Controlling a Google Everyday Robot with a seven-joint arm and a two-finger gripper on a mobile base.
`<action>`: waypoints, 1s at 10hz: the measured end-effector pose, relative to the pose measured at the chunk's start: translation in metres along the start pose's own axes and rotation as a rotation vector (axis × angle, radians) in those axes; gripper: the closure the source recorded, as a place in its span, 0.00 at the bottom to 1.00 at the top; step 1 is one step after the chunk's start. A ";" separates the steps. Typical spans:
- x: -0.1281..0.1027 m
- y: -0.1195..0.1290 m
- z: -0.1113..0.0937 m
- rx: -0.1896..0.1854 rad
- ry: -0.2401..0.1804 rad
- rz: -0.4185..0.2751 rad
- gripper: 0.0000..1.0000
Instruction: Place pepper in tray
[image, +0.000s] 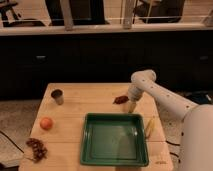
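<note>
The pepper (120, 100), small and dark red-brown, lies on the wooden table just behind the tray's far right corner. My gripper (131, 106) points down at the table immediately right of the pepper, at the end of the white arm (150, 89) that reaches in from the right. Whether it touches the pepper cannot be made out. The green tray (88, 150) sits at the middle front of the table with nothing in it.
A metal cup (57, 96) stands at the back left of the table. An orange fruit (46, 123) lies at the left, and a brown clump (36, 148) near the front left corner. A pale yellow piece (149, 127) lies along the tray's right side.
</note>
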 end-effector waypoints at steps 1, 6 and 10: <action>0.000 0.000 0.000 0.000 0.000 -0.001 0.26; 0.002 0.001 0.002 -0.004 0.002 -0.001 0.26; 0.005 0.001 0.003 -0.006 0.001 -0.005 0.25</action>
